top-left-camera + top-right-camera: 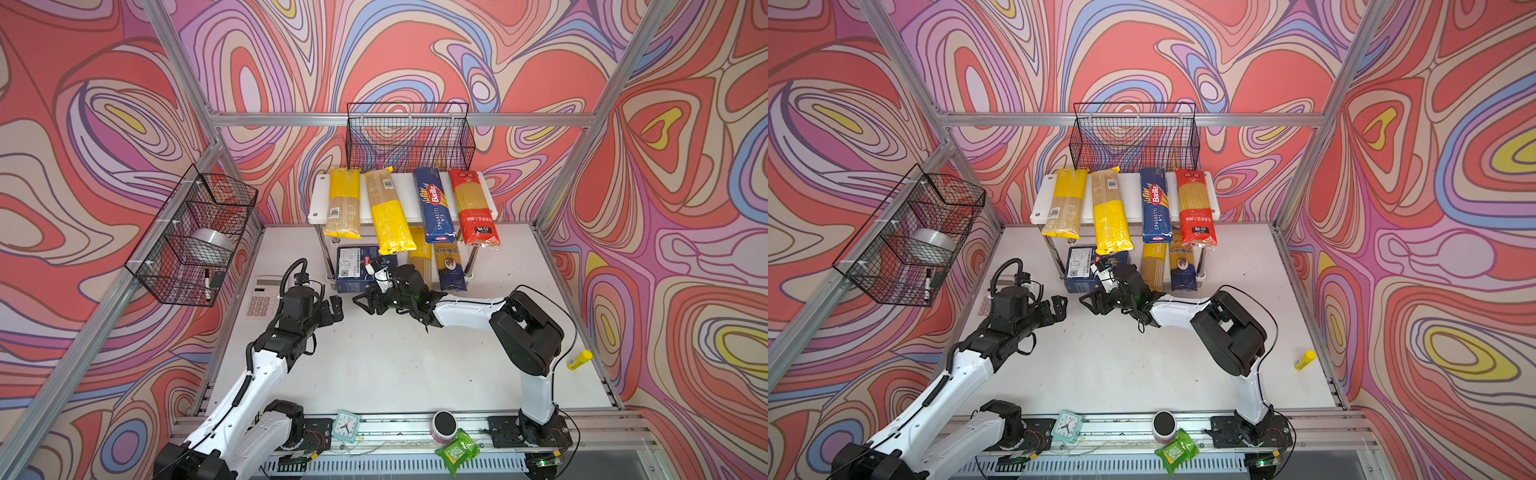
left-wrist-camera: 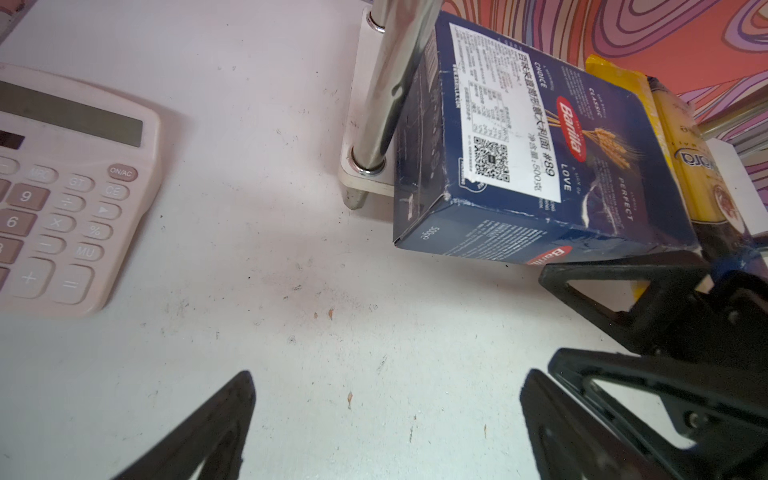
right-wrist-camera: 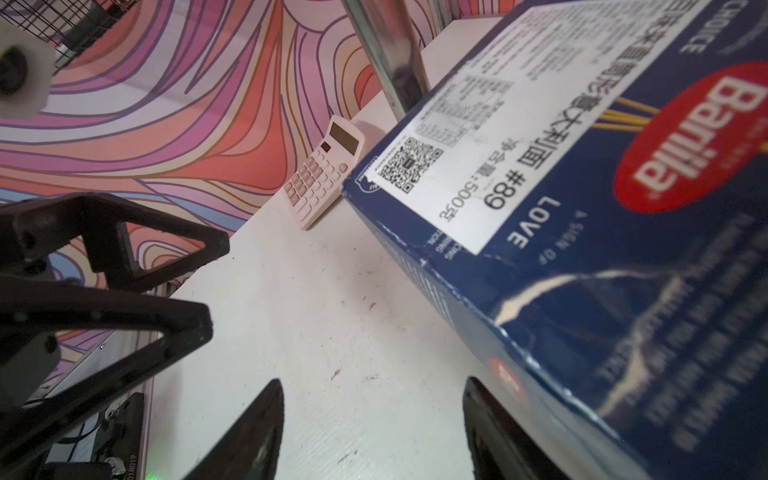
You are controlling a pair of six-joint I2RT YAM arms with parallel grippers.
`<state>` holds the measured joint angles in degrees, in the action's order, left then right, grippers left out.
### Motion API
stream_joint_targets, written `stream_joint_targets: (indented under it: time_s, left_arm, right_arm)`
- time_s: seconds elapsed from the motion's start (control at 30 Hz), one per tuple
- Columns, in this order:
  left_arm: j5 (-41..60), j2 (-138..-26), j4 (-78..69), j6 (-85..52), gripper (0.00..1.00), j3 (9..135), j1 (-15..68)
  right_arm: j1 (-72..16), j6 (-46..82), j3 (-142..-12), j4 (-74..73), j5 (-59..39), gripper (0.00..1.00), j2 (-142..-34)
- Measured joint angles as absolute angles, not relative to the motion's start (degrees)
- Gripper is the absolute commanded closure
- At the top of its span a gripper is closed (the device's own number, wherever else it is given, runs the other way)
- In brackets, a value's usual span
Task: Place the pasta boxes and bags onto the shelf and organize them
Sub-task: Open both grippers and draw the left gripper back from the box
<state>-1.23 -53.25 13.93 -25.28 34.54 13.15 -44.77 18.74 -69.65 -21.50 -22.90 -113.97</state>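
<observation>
Both claws open and empty in front of the shelf (image 1: 404, 189), which stands at the worktop's far edge.

A white calculator (image 1: 262, 301) lies by the worktop's left edge. Just right of it the left gripper (image 2: 386, 376) hovers with jaws spread wide and nothing between them. The right gripper (image 3: 374, 382) faces it closely, also open and empty, one finger just beside the navy Barilla carton (image 1: 353, 270). That carton lies at the left end of the lower board, by the front left chrome leg, jutting past the board's front edge. Right of it lie the yellow bag (image 1: 419, 253) and the dark blue-gold bag (image 1: 451, 266). Across the top board lie a yellow-and-clear bag (image 1: 343, 203), a second yellow-and-clear bag (image 1: 388, 212), the blue Spaghetti box (image 1: 434, 205) and the red-and-clear bag (image 1: 473, 208), all overhanging its front edge.
</observation>
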Motion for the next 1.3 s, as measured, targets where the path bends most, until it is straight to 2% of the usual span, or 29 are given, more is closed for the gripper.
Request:
stream_joint_targets:
  time_s: [0.6,1.1,1.3]
  left_arm:
    - [-3.2,-48.8,15.6,-25.1,0.00,32.5,13.0]
    - [-4.6,-47.5,17.0,-24.2,0.00,32.2,12.8]
    - [-6.3,-47.2,16.3,-23.3,0.00,32.1,12.8]
  right_arm:
    - [-44.9,18.7,-80.1,-22.3,-22.7,0.30,-122.4]
    - [-41.3,20.0,-87.1,-20.8,-23.4,0.30,-128.0]
    - [-41.1,19.8,-85.9,-20.7,-22.9,0.30,-127.5]
